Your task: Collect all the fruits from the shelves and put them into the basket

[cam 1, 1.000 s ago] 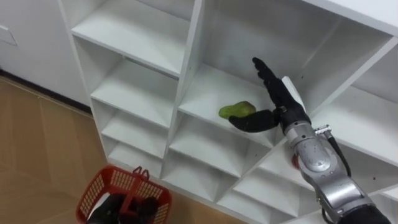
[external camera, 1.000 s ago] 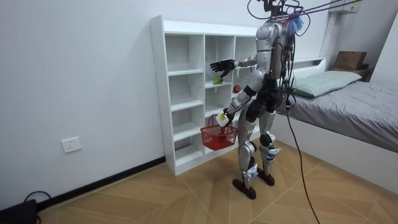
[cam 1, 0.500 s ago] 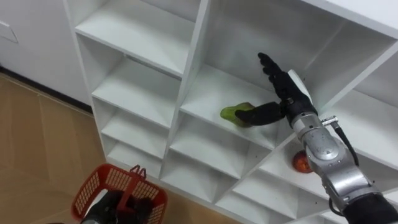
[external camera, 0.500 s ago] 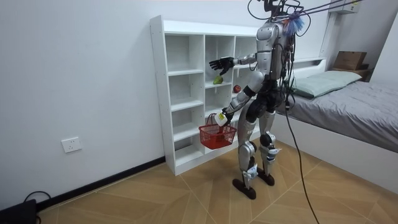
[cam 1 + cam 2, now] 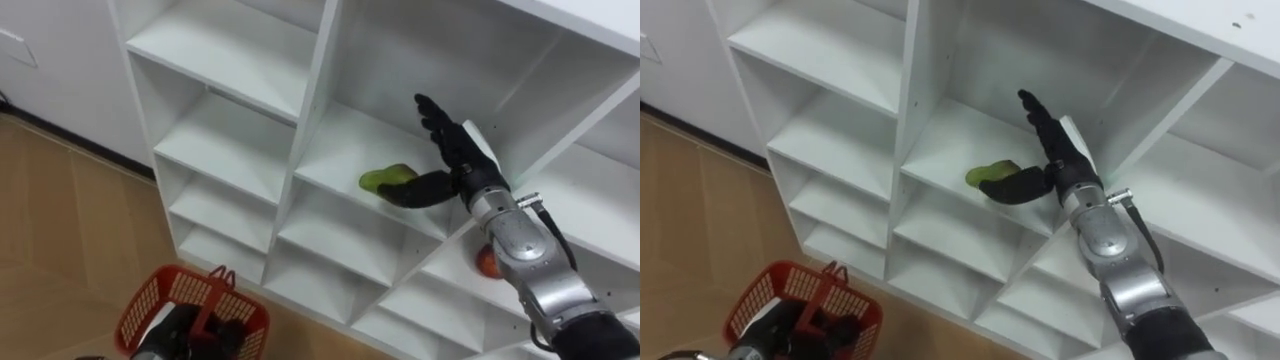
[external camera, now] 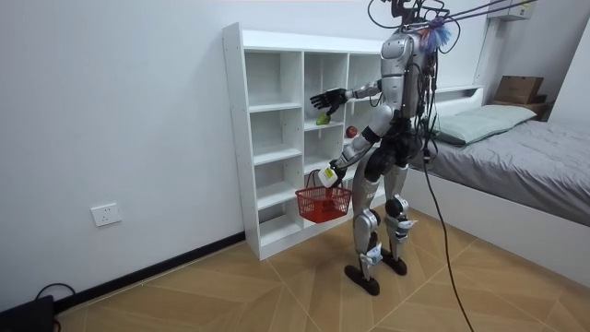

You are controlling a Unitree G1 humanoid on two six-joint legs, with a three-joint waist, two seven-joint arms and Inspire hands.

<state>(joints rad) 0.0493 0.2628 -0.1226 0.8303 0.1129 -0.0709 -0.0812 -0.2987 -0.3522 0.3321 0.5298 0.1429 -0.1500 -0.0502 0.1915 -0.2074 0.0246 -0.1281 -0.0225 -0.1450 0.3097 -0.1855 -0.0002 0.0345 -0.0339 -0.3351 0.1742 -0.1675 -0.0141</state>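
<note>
Green fruit [image 5: 378, 178] lies on a white shelf in the closet's [image 5: 240, 150] middle column, and the robot stands before the closet on a wooden floor [image 6: 277, 286]. The right hand [image 5: 455, 150] is just right of the fruit, fingers straight and spread, thumb at the fruit's right end. Low at the left, the left hand [image 6: 330, 173] grips the red basket [image 6: 323, 201].

a plain white wall [image 6: 111, 101] runs behind a white open shelf unit [image 6: 237, 138]. the floor [image 6: 277, 295] is light wood laid in herringbone, edged by a dark skirting board [image 6: 157, 273]. a grey-covered bed [image 6: 535, 161] stands at the room view's right, and a socket [image 6: 107, 215] sits low on the wall.
</note>
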